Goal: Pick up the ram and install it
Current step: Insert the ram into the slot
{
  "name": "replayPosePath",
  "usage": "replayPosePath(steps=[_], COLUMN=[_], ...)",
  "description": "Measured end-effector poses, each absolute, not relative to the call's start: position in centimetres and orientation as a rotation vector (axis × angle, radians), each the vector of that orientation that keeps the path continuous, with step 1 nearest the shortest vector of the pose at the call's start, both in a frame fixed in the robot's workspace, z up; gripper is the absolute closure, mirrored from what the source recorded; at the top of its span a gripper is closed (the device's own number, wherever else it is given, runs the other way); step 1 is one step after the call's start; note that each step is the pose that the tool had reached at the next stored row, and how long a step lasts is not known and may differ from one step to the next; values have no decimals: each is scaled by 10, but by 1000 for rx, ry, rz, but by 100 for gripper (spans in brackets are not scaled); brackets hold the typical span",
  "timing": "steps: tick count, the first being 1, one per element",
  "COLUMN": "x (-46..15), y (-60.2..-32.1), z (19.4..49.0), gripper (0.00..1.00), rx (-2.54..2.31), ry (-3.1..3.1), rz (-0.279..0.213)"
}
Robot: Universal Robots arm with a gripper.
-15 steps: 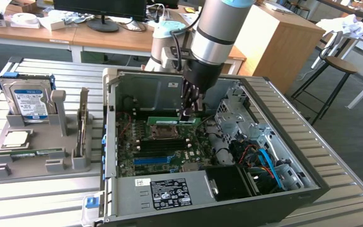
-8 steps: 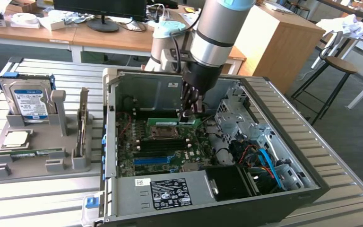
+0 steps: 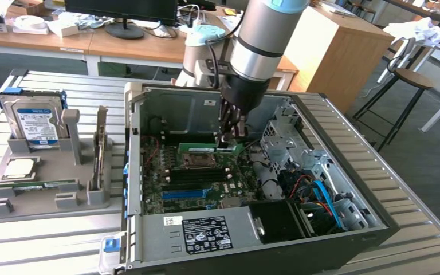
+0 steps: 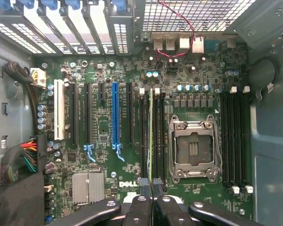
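The gripper (image 3: 231, 135) is reaching down into the open case (image 3: 357, 189) with its fingers (image 4: 143, 187) pressed together on the ram (image 3: 233, 148), pinching the stick by its top edge. In the wrist view the ram (image 4: 151, 136) is showing edge-on as a thin green line, running among the black slots (image 4: 159, 141) just beside the empty socket (image 4: 194, 148). Whether its lower edge is already touching a slot or hanging just above one, I cannot tell. The risk here is lying mostly in alignment: the slots are sitting close together, so a slight sideways offset could be landing the stick on a slot wall or between two slots. A small tilt along its length could be seating one end first and jamming it. If the white latches (image 4: 156, 90) at the slot ends are standing closed, pressing would be loading the board (image 4: 103, 127) rather than seating the ram. A thin edge grip could also be letting the stick pivot under any push.
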State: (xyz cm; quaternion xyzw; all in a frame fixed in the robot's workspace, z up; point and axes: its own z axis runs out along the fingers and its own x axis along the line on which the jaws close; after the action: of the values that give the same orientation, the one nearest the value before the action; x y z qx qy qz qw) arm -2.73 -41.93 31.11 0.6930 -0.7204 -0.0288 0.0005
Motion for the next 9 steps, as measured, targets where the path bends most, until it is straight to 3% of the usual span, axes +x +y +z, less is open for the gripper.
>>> replayPosePath(steps=[9], x=[-28], y=[-414], z=[310], gripper=[89], rx=[2176], ry=[-2262], rz=[-90])
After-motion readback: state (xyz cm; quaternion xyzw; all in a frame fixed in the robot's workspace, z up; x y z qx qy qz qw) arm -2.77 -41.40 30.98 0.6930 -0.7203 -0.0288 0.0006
